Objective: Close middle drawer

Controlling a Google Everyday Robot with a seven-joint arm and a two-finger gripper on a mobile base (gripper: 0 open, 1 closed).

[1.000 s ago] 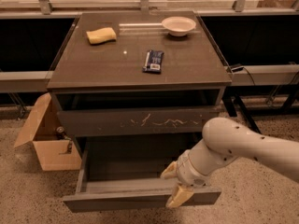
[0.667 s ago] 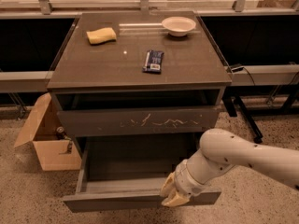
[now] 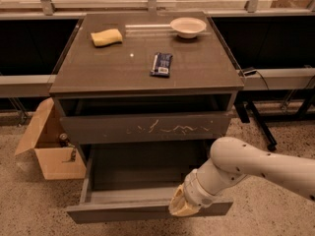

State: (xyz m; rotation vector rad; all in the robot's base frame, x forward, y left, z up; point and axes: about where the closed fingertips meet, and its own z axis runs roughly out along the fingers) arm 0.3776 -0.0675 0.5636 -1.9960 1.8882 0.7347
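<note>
The middle drawer is pulled far out of the dark cabinet, its empty inside facing up and its plain flat front toward me. Above it the drawer front with white scratch marks stands slightly out from the cabinet. My gripper, on the white arm reaching in from the right, is at the top edge of the middle drawer's front, right of its centre, touching or nearly touching it. The lowest front is hidden under the open drawer.
On the cabinet top lie a yellow sponge, a white bowl and a dark snack packet. An open cardboard box stands on the floor at the left. Dark bench legs stand at the right.
My gripper and forearm have moved left and a little down along the middle drawer's front edge. The drawer stays pulled out about as far as before.
</note>
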